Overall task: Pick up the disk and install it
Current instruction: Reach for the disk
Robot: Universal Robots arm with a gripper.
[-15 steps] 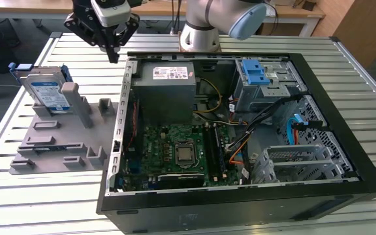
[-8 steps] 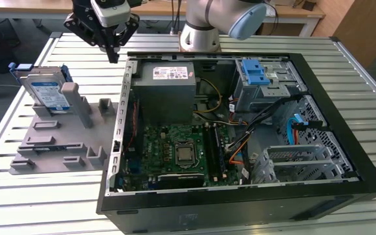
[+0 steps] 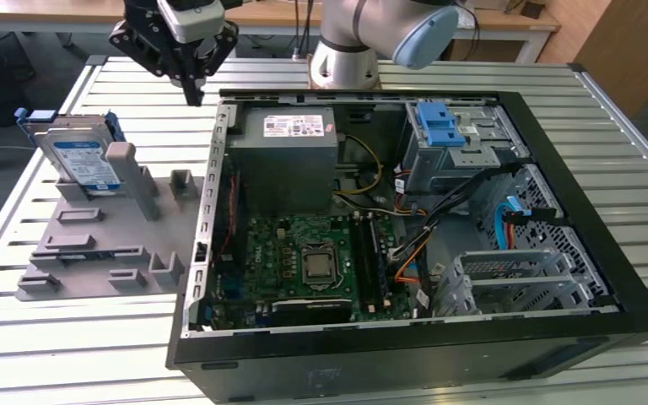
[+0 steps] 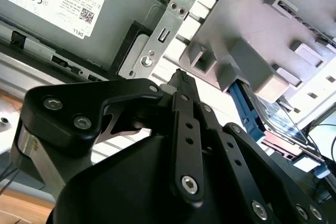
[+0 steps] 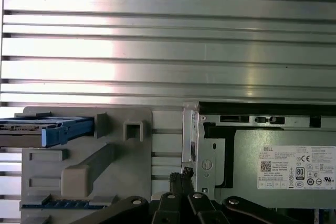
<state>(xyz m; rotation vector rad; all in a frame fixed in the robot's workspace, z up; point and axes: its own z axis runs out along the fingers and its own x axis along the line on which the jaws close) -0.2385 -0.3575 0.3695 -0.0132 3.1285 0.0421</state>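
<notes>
The disk [image 3: 83,159] is a silver drive with a white-and-blue label in a blue frame. It stands on edge in a slot at the far end of the grey holder [image 3: 99,245], at the exterior view's left. Both wrist views show the disk too [image 5: 47,130] [image 4: 278,123]. My gripper [image 3: 195,94] hangs above the slatted table between the holder and the far left corner of the computer case [image 3: 572,169]. Its fingers are shut together with nothing between them, as both wrist views show [image 4: 181,77] [image 5: 185,173]. The gripper is to the right of the disk and apart from it.
The open case holds a grey power-supply box [image 3: 290,148], a motherboard [image 3: 307,261], cables, and a metal drive bay with a blue latch [image 3: 442,126] at the far right. The arm's base [image 3: 347,59] stands behind the case. The holder carries several upright grey posts.
</notes>
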